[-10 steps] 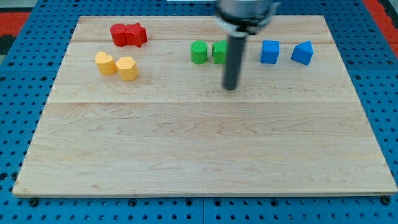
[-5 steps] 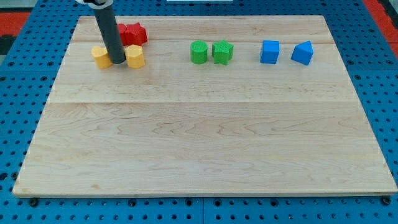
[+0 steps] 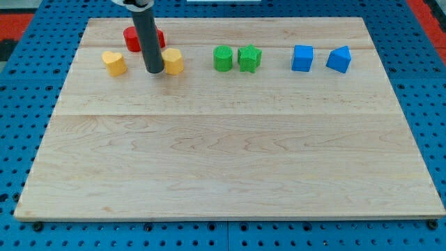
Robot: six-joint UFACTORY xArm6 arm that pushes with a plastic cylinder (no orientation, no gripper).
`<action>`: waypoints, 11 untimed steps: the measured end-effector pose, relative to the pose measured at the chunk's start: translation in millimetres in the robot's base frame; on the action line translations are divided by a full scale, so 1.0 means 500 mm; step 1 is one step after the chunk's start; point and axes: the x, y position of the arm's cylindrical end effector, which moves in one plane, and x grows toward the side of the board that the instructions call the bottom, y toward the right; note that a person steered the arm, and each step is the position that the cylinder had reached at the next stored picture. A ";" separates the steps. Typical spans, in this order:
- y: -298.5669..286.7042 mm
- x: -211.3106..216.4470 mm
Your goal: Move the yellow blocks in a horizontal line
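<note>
My tip (image 3: 154, 72) grips nothing, touching the yellow block (image 3: 173, 61) on its right; yellow heart block (image 3: 114, 63) sits well left. Pushing further risks ramming the green cylinder (image 3: 222, 58).

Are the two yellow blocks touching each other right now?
No, my tip stands between them: one yellow block lies apart at the view's left, the other yellow block sits right beside the tip.
</note>
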 end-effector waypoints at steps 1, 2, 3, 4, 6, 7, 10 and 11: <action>0.008 0.000; 0.042 -0.001; 0.054 0.004; -0.051 0.084; -0.336 0.057; -0.257 0.020; -0.136 -0.016; -0.140 -0.002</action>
